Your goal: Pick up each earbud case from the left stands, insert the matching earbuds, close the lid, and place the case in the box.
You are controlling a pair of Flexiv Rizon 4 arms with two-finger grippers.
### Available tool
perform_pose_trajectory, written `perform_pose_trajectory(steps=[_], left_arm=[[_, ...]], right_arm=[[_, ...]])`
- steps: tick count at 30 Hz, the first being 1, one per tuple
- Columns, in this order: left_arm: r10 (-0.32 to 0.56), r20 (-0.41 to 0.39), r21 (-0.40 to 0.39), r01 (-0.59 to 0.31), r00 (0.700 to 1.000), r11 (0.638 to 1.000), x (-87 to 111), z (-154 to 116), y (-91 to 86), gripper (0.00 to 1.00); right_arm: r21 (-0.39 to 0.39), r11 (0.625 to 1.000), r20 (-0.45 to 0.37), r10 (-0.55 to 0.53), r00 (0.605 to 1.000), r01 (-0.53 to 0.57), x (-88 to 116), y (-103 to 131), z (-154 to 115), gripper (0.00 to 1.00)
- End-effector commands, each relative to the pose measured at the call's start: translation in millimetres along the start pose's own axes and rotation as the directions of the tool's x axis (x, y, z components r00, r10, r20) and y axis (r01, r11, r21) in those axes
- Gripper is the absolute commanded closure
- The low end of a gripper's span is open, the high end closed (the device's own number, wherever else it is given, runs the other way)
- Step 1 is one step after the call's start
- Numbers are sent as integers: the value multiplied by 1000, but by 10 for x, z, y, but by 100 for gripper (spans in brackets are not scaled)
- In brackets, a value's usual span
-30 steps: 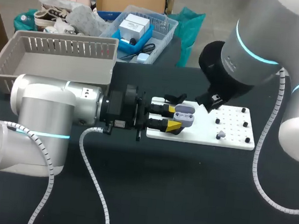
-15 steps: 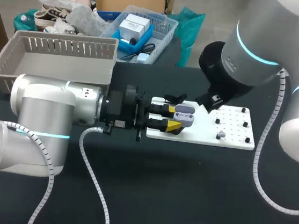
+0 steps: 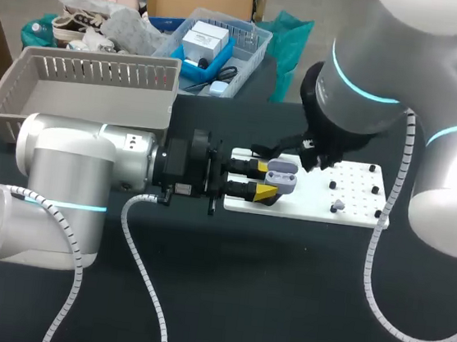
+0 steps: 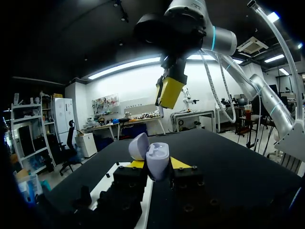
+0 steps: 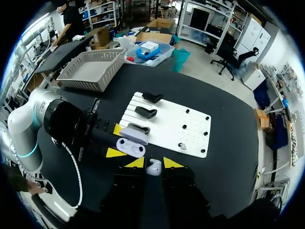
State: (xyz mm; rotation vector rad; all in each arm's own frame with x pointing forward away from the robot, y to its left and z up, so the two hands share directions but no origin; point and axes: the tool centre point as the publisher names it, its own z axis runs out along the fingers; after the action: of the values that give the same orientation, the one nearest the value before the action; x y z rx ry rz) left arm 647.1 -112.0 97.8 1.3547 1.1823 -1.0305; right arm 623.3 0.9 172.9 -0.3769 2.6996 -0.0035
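Observation:
A lavender earbud case (image 3: 282, 180) with its lid open sits between the yellow fingertips of my left gripper (image 3: 265, 180), which is shut on it over the left end of the white board (image 3: 356, 212). In the left wrist view the case (image 4: 156, 158) stands upright with its lid tilted back. My right gripper (image 5: 153, 163) hangs just above the case (image 5: 130, 147), shut on a small pale earbud (image 5: 153, 167). Another earbud (image 5: 182, 146) lies on the board. Three black pieces sit in a row at the board's far left.
A grey slatted basket (image 3: 89, 89) stands at the table's back left. The white board has several black pegs (image 3: 372, 167) on its right half. My left arm's cable (image 3: 144, 277) trails over the dark table in front.
My right arm has swung left, and its wrist now sits closer over the open case. The left arm and the case have not moved.

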Motion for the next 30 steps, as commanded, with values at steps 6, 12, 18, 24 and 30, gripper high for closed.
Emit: perform_pose_trajectory(steps=[6,12,18,24,30], left_arm=[[0,-2,-1,0,1000,1000,2,6,1,100],[0,-2,-1,0,1000,1000,2,6,1,100],[0,-2,-1,0,1000,1000,2,6,1,100],[0,-2,-1,0,1000,1000,2,6,1,100],[0,-2,-1,0,1000,1000,2,6,1,100]], right_arm=[[39,999,-107,2,994,2,-13,105,55,100],[38,999,-85,-13,996,16,-35,193,-20,100],[38,999,-85,-13,996,16,-35,193,-20,100],[38,999,-85,-13,996,16,-35,193,-20,100],[38,999,-85,-13,996,16,-35,193,-20,100]])
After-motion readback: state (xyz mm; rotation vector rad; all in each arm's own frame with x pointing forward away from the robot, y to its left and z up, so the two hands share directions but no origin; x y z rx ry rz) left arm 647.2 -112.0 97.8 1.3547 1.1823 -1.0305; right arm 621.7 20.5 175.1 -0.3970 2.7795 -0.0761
